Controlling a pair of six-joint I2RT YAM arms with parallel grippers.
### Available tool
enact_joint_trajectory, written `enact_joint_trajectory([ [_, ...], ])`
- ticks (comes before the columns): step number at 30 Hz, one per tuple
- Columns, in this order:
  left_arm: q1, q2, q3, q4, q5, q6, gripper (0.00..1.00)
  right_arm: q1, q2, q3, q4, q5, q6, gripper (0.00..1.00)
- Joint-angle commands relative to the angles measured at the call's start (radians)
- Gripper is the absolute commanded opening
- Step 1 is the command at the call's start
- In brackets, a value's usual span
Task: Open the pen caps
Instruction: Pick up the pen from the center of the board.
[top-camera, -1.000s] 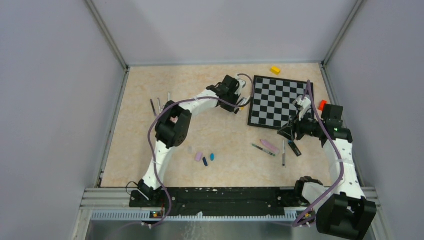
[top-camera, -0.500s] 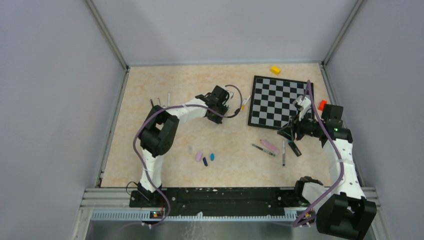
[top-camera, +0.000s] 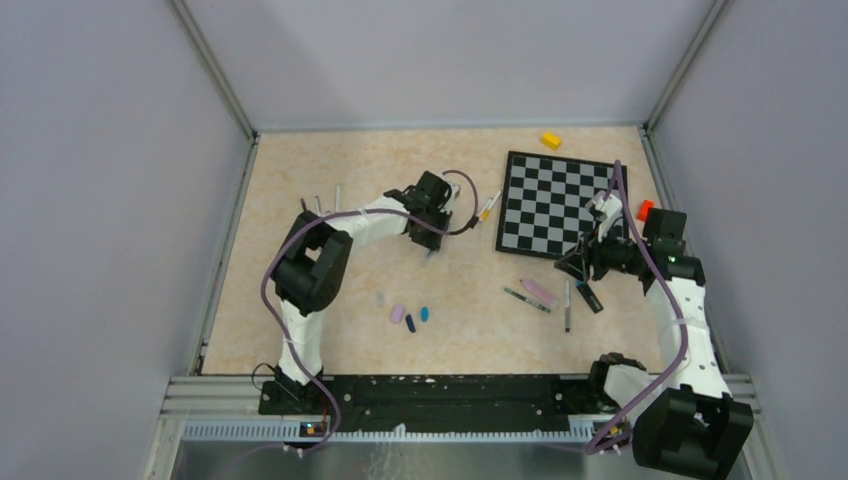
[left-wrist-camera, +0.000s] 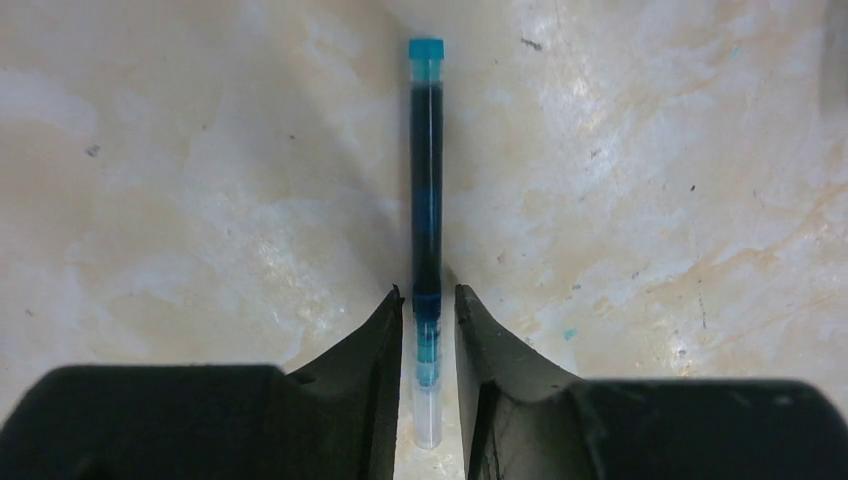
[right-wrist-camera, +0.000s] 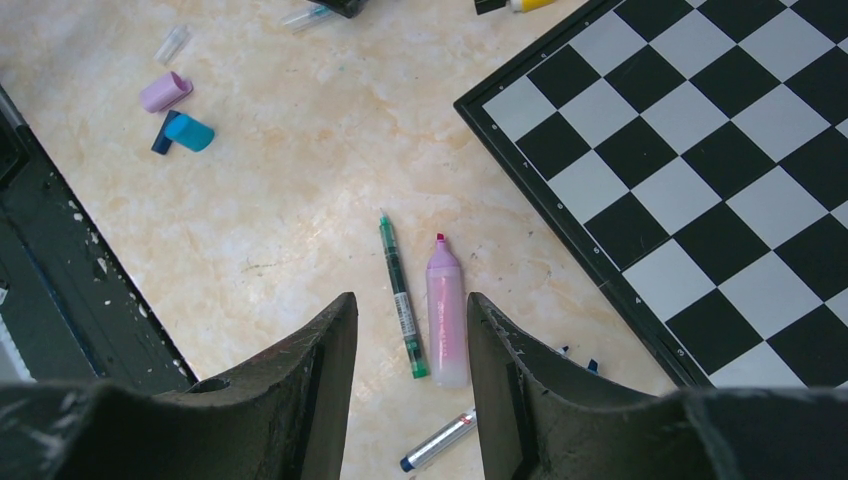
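You have four caps off on the surface; left claw stands narrow around a teal pen, right claw half-open, empty

A black-and-silver chessboard lies flat on the right far part of the beige marbled worktop, turned slightly askew to its edges. A small yellow block sits beyond the board's far edge, apart from it and close to the far wall. A red block rests just right of the board, beside the right wall.
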Motion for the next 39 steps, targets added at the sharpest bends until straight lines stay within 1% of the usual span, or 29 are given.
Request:
enact_joint_trajectory([
  [1,0.023,0.068,0.048,-0.028,0.027,0.010,0.28,-0.003,-0.007,-0.004,0.011,-0.021,-0.016,0.43],
  [3,0.025,0.079,0.054,-0.031,0.038,0.011,0.24,-0.003,-0.006,-0.004,0.011,-0.021,-0.018,0.43],
  [6,0.027,0.076,0.037,-0.030,0.047,0.006,0.13,-0.003,-0.006,-0.005,0.010,-0.018,-0.018,0.43],
  [9,0.026,0.041,0.008,-0.010,0.045,0.002,0.02,-0.003,-0.006,-0.003,0.009,-0.019,-0.024,0.43],
  [10,0.025,0.023,0.002,-0.006,0.042,0.002,0.00,-0.003,-0.007,-0.002,0.005,-0.022,-0.031,0.43],
  [13,0.030,-0.045,-0.014,0.004,0.046,-0.002,0.00,-0.003,-0.008,0.004,-0.026,-0.044,-0.087,0.43],
  [16,0.032,-0.152,-0.052,0.051,0.112,-0.019,0.00,-0.003,-0.014,0.011,-0.076,-0.089,-0.167,0.44],
  [19,0.033,-0.257,-0.109,0.114,0.215,-0.063,0.00,-0.003,-0.032,0.004,-0.130,-0.169,-0.280,0.45],
  [21,0.032,-0.321,-0.170,0.176,0.319,-0.109,0.00,-0.003,-0.047,-0.011,-0.187,-0.232,-0.400,0.48],
  [23,0.033,-0.382,-0.247,0.250,0.415,-0.168,0.00,-0.003,-0.063,-0.031,-0.265,-0.301,-0.579,0.49],
  [24,0.032,-0.411,-0.313,0.298,0.462,-0.205,0.00,-0.003,-0.068,-0.041,-0.318,-0.325,-0.692,0.51],
  [26,0.030,-0.472,-0.424,0.432,0.556,-0.300,0.00,-0.003,-0.075,-0.062,-0.428,-0.353,-0.932,0.57],
  [28,0.022,-0.527,-0.543,0.588,0.637,-0.408,0.00,-0.001,-0.076,-0.085,-0.500,-0.367,-1.136,0.62],
  [29,0.012,-0.553,-0.604,0.656,0.659,-0.458,0.00,0.005,-0.074,-0.088,-0.523,-0.369,-1.189,0.63],
  [31,-0.014,-0.603,-0.700,0.760,0.678,-0.529,0.00,0.035,-0.062,-0.083,-0.530,-0.360,-1.209,0.64],
  [34,-0.067,-0.673,-0.805,0.878,0.660,-0.613,0.00,0.089,-0.034,-0.068,-0.542,-0.325,-1.271,0.64],
  [36,-0.108,-0.695,-0.849,0.935,0.644,-0.654,0.00,0.127,-0.011,-0.058,-0.536,-0.300,-1.285,0.64],
  [39,-0.182,-0.704,-0.890,1.004,0.617,-0.697,0.00,0.146,0.018,-0.061,-0.526,-0.304,-1.288,0.64],
])
